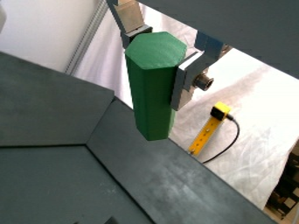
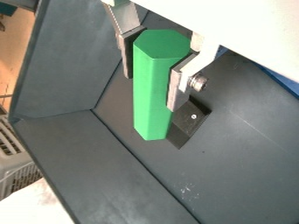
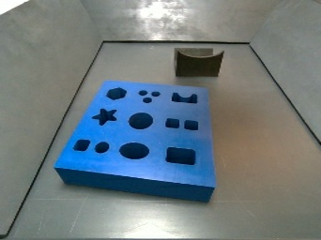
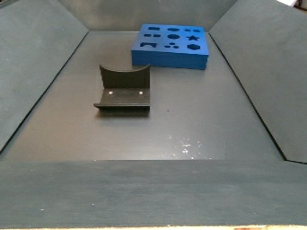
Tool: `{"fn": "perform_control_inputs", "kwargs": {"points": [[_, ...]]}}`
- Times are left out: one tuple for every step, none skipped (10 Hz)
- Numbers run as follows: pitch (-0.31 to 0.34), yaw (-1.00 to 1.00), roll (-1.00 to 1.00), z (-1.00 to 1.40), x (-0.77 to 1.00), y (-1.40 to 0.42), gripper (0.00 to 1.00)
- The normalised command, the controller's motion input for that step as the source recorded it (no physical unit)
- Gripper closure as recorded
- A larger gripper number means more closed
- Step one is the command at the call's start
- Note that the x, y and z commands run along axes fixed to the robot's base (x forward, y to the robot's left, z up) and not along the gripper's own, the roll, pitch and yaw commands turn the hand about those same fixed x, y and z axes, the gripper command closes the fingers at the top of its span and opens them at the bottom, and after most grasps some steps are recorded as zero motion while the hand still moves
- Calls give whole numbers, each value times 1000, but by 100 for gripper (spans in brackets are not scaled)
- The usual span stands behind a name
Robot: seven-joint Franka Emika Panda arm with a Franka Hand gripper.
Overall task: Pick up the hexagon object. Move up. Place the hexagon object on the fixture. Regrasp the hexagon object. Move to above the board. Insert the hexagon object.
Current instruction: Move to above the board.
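Observation:
The gripper is shut on the bright green hexagon object, which stands on end between the silver fingers and hangs below them. Both wrist views show it, and the gripper holds the bar above the dark floor. Part of the dark fixture shows just beneath the bar's lower end. In both side views the fixture stands bare and the blue board lies flat with its cut-outs open. Neither the gripper nor the bar shows in the side views.
Dark sloping bin walls enclose the floor. Outside the bin, a yellow tool with a black cable lies on white sheeting. A blue edge shows in a wrist view.

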Motion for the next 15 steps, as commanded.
{"fn": "perform_control_inputs", "kwargs": {"points": [[84, 66, -36, 181, 0, -13, 100], [-37, -52, -1000, 206, -517, -1000, 100], [-54, -47, -1000, 225, -517, -1000, 100], [-61, -43, -1000, 224, -565, -1000, 100], [-68, -42, -1000, 219, -605, -1000, 100], [-83, -38, -1000, 240, -669, -1000, 100], [-99, -34, -1000, 177, -554, -719, 100], [-118, -28, -1000, 84, -359, -309, 100], [-138, -28, -1000, 42, -259, -95, 100], [-170, -32, -1000, 33, -234, 3, 100], [-235, -29, -1000, 26, -238, 66, 100], [-293, -26, -1000, 15, -242, 102, 100], [-340, -26, -1000, 12, -246, 122, 100], [-407, -14, -885, 12, -265, 142, 100], [-416, 0, -697, 12, -281, 158, 100]]}}
